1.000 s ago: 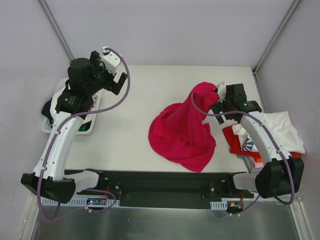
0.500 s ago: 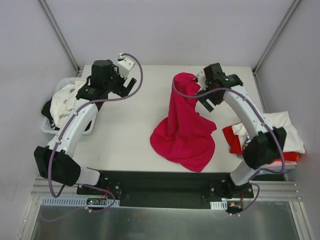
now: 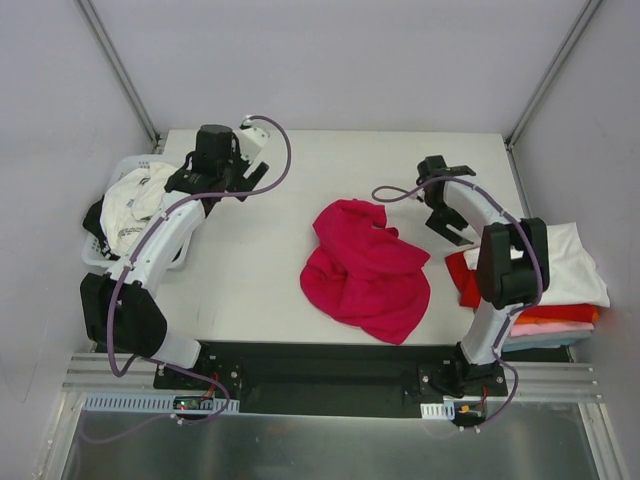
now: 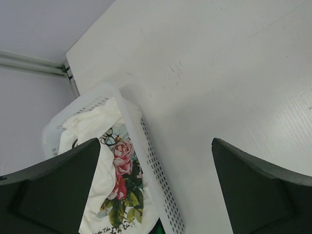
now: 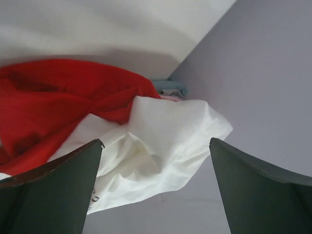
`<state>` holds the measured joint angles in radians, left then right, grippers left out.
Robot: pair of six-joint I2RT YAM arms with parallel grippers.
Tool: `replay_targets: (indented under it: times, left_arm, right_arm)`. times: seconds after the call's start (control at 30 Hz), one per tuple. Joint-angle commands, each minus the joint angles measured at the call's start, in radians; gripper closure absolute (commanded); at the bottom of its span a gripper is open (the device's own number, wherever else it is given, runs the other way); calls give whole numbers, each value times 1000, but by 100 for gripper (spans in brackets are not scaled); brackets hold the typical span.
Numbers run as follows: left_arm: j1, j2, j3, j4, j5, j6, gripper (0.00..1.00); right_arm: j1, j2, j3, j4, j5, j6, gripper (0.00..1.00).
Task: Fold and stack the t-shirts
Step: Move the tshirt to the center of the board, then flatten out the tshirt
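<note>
Crimson shirt crumpled on surface; left pincer apart, empty; right pincer apart, empty, near shirt stack

Open tabletop between basket and crumpled crimson t-shirt

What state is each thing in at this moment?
crimson t-shirt: crumpled heap on the table, not held.
rose-print white t-shirt: unfolded, in the basket.
basket: upright, holding shirts.
shirt pile: at the table's right edge, top layer rumpled.
left gripper: open, empty.
right gripper: open, empty.
</note>
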<state>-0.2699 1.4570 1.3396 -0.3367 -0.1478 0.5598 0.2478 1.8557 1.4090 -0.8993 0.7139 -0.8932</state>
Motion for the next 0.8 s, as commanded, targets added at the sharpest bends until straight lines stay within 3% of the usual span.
replay_targets:
  times: [0.0,0.1,0.2,0.3,0.33,0.43,0.53,0.63,0.77]
  left_arm:
    - [-14,-3,1,19,-15,9,1]
    - [-15,-7,-2,19,-22,5,1]
    - [-17,-23,-23,19,14,-32,1]
    - [-28,-46,-68,7,123,-107,1]
    - [-54,-49,-94,-2,143,-136,1]
    - [-97,-15,-109,-34,268,-165,1]
    - [-132,47,-85,-59,376,-202,2]
    - [-166,123,-33,-102,413,-181,5]
    - [-222,189,3,-119,407,-135,5]
  right_arm:
    - [-18,-78,4,13,82,-53,3]
    - [-18,-64,-13,36,110,-52,3]
    - [-21,-113,11,28,40,-4,3]
    - [-38,-202,64,-30,-187,106,3]
    - [-54,-231,70,-39,-361,128,3]
    - [-100,-390,15,43,-630,221,3]
    - [-120,-533,-47,143,-788,260,3]
    - [-108,-566,-28,116,-853,280,3]
    - [-55,-587,-47,86,-785,280,3]
